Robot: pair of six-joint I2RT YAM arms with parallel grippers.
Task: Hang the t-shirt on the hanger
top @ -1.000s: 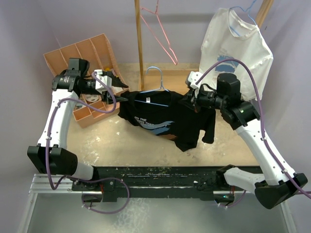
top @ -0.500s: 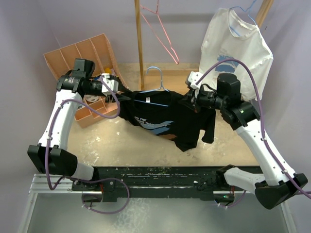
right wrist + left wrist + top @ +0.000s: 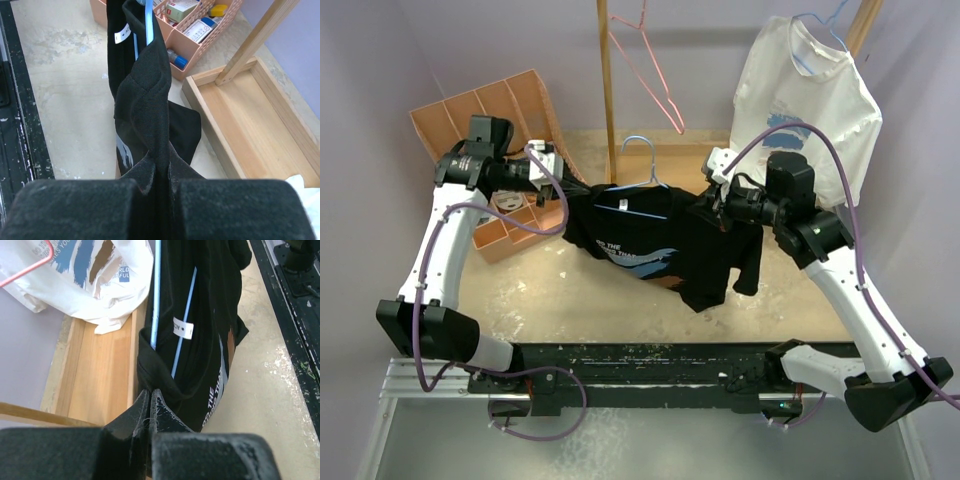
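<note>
The black t-shirt hangs stretched between my two grippers above the table, its light blue graphic facing the camera. The light-blue hanger sits inside it, hook poking out of the collar; its wires run through the neck opening. My left gripper is shut, its tips pinching the folded edge of the shirt at the left shoulder, by the collar. Black cloth runs up from between the fingers of my right gripper, which is shut on the right shoulder.
A pink-red wire hanger hangs on the wooden post behind. A white t-shirt hangs at the back right. Orange bins with small items stand at the back left. A wooden tray base lies behind the shirt.
My left gripper has closed on the edge of the shirt's left shoulder. The right arm and the shirt have stayed put.
</note>
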